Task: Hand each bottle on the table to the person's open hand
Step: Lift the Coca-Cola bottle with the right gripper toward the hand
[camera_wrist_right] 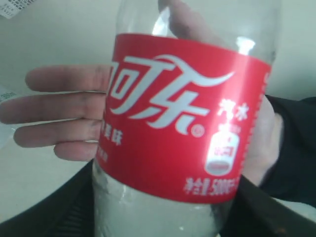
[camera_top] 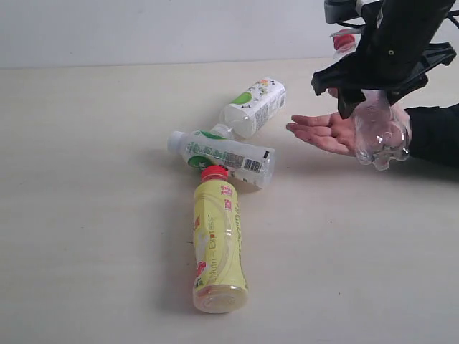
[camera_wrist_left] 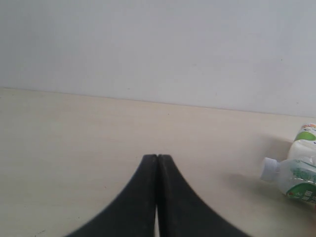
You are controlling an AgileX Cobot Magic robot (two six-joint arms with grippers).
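gripping the clear cola bottle (camera_top: 381,136) around its red-labelled middle, the right gripper (camera_top: 379,89) holds it tilted in the upper right of the exterior view, base down and red cap toward the top edge, directly over the person's open hand (camera_top: 324,131). the hand lies palm up at the right edge, fingers pointing left; whether the bottle's base touches the palm cannot be told. in the right wrist view spread fingers show behind the bottle. the left gripper (camera_wrist_left: 157,161) is fully closed, fingertips pressed together with nothing between them, the table (camera_top: 86,215) beneath. three bottles lie on their sides at centre frame: the yellow bottle (camera_top: 217,244) lowest, its red cap touching the lower white-and-green bottle (camera_top: 228,156), and the upper white-and-green bottle (camera_top: 257,106) just above that
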